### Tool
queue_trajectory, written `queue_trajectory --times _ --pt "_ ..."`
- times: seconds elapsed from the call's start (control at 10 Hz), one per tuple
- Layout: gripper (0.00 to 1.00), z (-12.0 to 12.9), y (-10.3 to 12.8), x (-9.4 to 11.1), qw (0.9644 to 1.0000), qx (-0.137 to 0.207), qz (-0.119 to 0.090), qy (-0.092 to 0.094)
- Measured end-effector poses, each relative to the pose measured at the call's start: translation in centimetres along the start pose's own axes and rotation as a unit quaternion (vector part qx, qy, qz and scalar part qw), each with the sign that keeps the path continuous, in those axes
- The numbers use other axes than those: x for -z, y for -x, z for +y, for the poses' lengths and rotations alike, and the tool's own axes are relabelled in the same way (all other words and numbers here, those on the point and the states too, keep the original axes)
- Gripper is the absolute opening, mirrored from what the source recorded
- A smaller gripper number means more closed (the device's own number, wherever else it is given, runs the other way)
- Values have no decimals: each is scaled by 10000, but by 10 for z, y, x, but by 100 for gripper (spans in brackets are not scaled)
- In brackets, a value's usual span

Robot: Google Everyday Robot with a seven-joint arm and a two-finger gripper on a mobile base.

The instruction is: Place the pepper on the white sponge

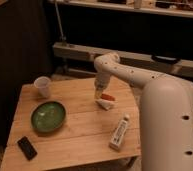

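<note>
Smooth white rounded arm — gripper at its tip.

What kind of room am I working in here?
Probably an indoor lab or workshop corner: a small wooden table, a long wall unit behind, a shelf above. The gripper is beside the pepper.

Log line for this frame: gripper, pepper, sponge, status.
gripper: low, beside pepper | pepper: resting atop white sponge | white sponge: on table, right of green plate | status: placement still under way, gripper not yet withdrawn
</note>
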Motion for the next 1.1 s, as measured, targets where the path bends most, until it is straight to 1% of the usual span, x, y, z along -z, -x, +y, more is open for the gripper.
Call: queue_trajectory --times 0.1,0.2,0.3,0.4,0.5,0.6,0.7,0.8,0.9,1.1 --pt "11 1 -4 -4 10000 -65 -38 9" --pt "19 1 -14 -8 9999 -145 -41 10" --pt "30 3 -26 -10 9998 -201 -46 12" --pt "38 4 -29 -10 9997 -222 -63 7" --pt "49 4 -25 -11 9997 -210 -83 13" --pt "56 3 -21 -10 9998 -201 -91 14" --pt "67 4 -18 -11 9997 -199 -108 27" --pt "78 4 -20 -11 9997 -216 -97 26" --pt "82 5 -24 -11 9997 -231 -86 33" --pt "83 4 -28 -10 9996 -270 -109 29"
